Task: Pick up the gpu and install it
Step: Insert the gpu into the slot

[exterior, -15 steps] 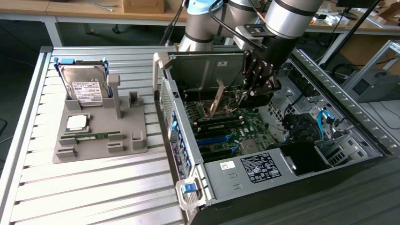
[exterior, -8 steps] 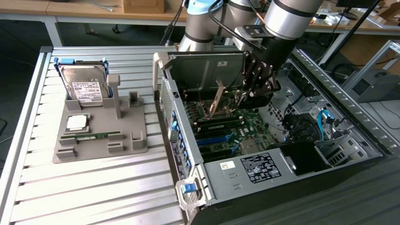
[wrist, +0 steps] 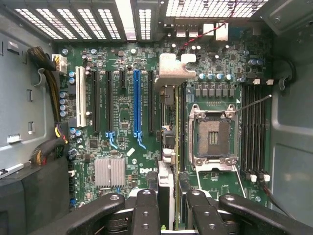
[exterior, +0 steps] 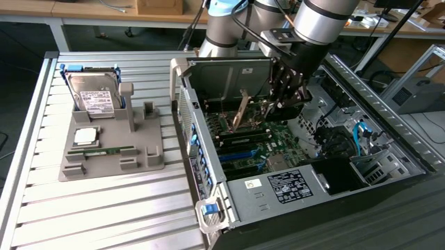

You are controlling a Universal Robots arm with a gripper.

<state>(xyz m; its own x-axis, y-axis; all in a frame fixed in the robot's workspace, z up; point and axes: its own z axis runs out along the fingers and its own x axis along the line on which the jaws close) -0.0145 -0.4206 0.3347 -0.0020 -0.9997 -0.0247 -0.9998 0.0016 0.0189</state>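
Inside the open computer case (exterior: 389,130), the jaws (wrist: 172,205) grip the gpu (wrist: 167,147) edge-on above the motherboard (wrist: 122,127).

Exterior view: we look down at an angle from above and well back, over the slatted table (exterior: 104,208) with the open computer case (exterior: 313,172) at 3 o'clock. Wrist view: we look straight down, close, onto the motherboard (wrist: 127,112) inside it. Both share that board.
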